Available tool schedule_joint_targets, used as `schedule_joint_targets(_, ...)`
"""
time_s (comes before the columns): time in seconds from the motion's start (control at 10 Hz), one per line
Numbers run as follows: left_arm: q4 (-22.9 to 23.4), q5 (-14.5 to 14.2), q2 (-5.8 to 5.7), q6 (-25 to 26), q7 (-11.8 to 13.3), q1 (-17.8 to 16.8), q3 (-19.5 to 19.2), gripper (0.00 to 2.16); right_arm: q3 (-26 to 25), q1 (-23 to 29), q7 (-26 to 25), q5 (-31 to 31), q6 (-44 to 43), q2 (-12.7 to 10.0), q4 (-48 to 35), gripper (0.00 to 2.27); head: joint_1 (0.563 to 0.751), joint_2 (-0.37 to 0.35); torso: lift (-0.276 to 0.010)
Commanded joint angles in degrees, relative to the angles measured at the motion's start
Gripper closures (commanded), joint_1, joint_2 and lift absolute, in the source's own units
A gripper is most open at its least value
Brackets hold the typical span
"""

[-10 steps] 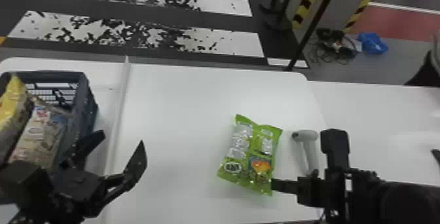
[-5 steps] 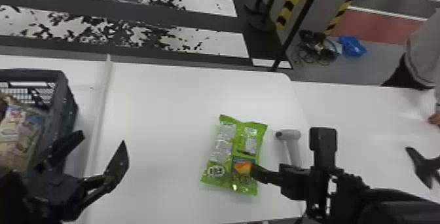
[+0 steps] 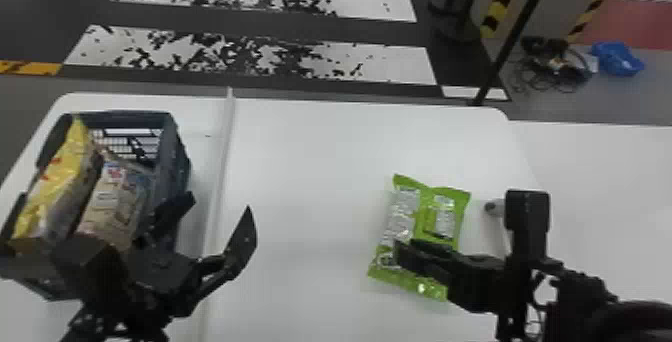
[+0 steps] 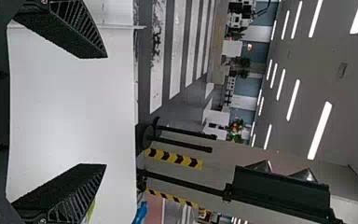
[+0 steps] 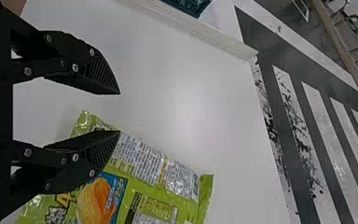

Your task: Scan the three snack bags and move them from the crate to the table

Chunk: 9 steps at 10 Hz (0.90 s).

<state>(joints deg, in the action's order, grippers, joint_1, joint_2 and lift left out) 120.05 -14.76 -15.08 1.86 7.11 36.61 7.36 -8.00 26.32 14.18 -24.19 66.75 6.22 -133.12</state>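
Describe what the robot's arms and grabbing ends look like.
The left arm and right arm are black, built from chunky jointed pieces. The left gripper and right gripper each have two black, wedge-shaped jaws with ribbing; round metallic screws dot the right pair.

Bench (image 3: 300,166) seen from head and both wrists.
From above, it is faced forward and down; from the left wrist, the ceiling (image 4: 331,37) is taken in, frame right; from the right, the green bag (image 3: 425,198) is viewed closer. The striped floor (image 3: 350,31) is shared by all three.
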Motion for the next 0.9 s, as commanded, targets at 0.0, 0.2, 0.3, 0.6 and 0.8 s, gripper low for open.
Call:
schedule_joint_targets(0.0, 0.10, -0.09, 0.05, 0.03, 0.01, -0.22, -0.25, 0.03, 3.43, -0.04, -0.12, 2.12, -7.02, -0.68, 3.22, 2.24, 0.695, -0.043, -0.062)
schedule_joint_targets(0.2, 0.19, -0.35, 0.05, 0.03, -0.08, -0.22, -0.77, 0.03, 7.83, -1.27, -0.82, 4.15, -16.69, -0.94, 10.16, 2.24, 0.695, 0.005, -0.062)
schedule_joint_targets(0.3, 0.19, -0.44, 0.05, 0.03, 0.01, -0.22, -0.95, 0.03, 10.02, -2.32, -1.52, 5.82, -20.55, -1.73, 13.68, 2.24, 0.695, 0.024, -0.062)
schedule_joint_targets(0.6, 0.01, -1.14, -0.04, 0.03, 0.01, -0.22, -1.56, 0.03, 14.59, -3.99, -4.07, 10.83, -27.23, -2.96, 21.59, 2.24, 0.695, 0.073, -0.062)
schedule_joint_targets(0.8, -0.16, -1.23, -0.04, 0.03, 0.01, -0.22, -1.65, 0.03, 14.95, -3.82, -5.04, 11.97, -28.46, -2.96, 23.96, 2.24, 0.695, 0.088, -0.062)
